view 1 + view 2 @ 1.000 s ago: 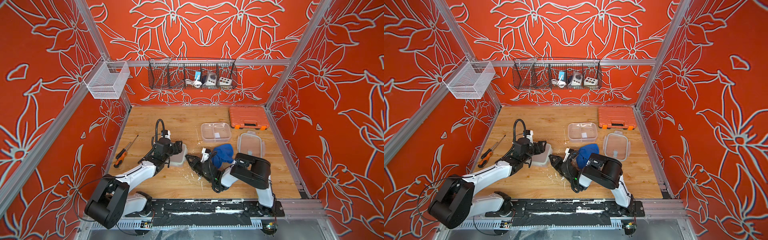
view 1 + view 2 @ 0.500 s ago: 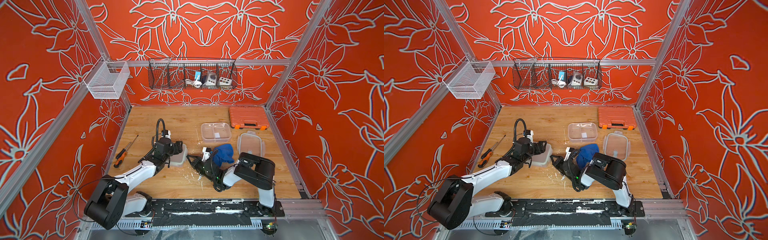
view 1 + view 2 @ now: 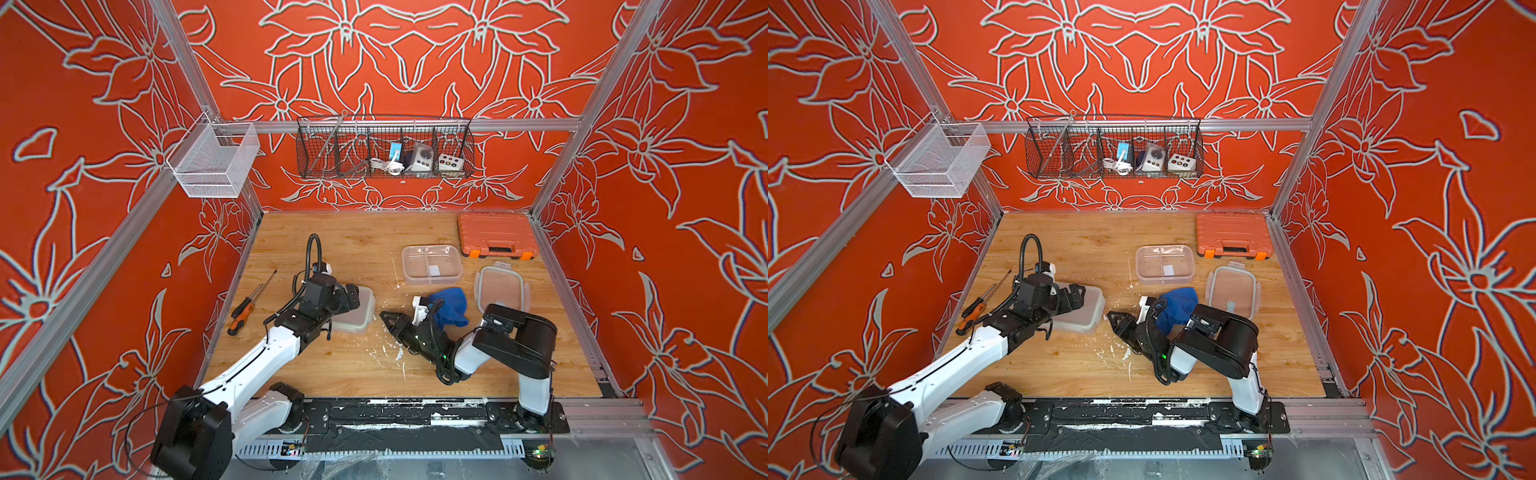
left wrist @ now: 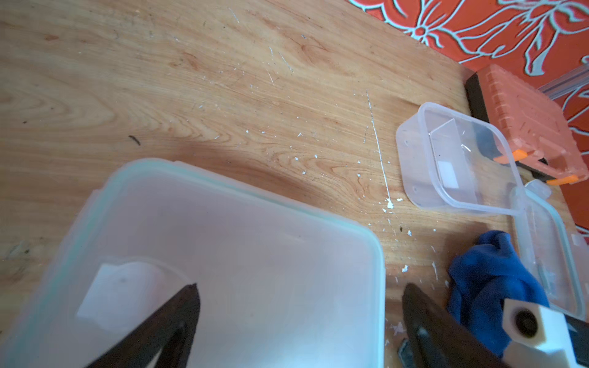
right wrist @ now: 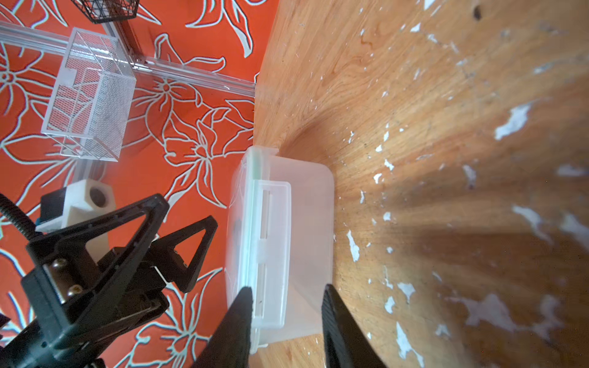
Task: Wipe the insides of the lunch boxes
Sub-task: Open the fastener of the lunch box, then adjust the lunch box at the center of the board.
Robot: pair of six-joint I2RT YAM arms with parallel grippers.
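Note:
A lidded lunch box [image 3: 357, 311] [image 4: 223, 255] of milky plastic with a green seal sits left of centre in both top views. My left gripper [image 3: 352, 297] [image 4: 301, 286] hovers open over its lid, one finger above the lid and the other past its edge. My right gripper [image 3: 384, 316] [image 5: 287, 288] points at the box's side, jaws apart, with the snap flap [image 5: 274, 248] just beyond the tips. A second lunch box [image 3: 432, 264] [image 4: 459, 165], open with a divider and white label, stands farther back. A blue cloth [image 3: 451, 305] lies behind the right wrist.
A loose clear lid [image 3: 500, 286] lies right of the cloth. An orange tool case [image 3: 496, 235] sits at the back right. An orange-handled screwdriver [image 3: 249, 303] lies by the left wall. White flecks dot the wood. Wire baskets [image 3: 384, 149] hang on the back wall.
My left jaws have spread wider over the lid. The right jaws have parted after being nearly shut, and the right gripper has drawn back slightly from the box.

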